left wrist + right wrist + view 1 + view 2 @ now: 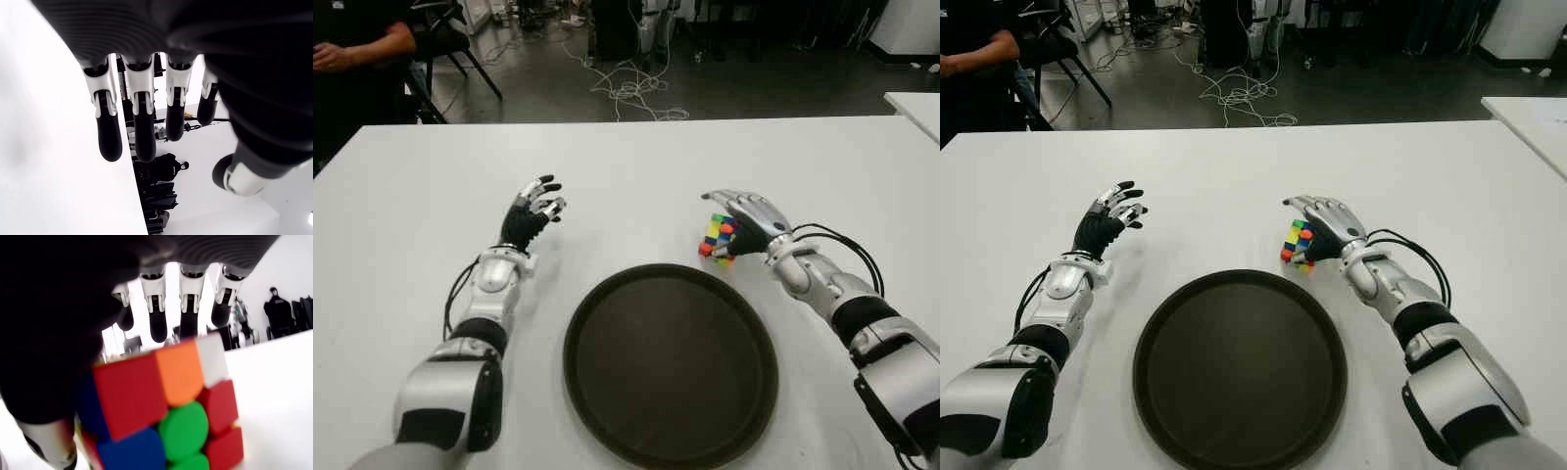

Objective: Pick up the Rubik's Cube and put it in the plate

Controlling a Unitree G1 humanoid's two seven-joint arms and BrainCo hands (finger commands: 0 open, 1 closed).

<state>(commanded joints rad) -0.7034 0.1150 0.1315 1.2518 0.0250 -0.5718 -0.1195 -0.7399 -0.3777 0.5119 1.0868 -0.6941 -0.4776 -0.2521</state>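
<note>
The right robot hand (741,227) cups the Rubik's Cube (718,238) on the tabletop (636,166), fingers arched over but seemingly not clamped, readying a lift toward the adjacent plate (597,304), while the left robot hand (530,217) hovers open and empty.

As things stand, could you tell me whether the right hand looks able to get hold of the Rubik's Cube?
Probably yes. The right hand is already cupped over the Rubik's Cube just beyond the plate, fingers extended past its top, nothing between them. A firm grasp isn't evident yet.
</note>
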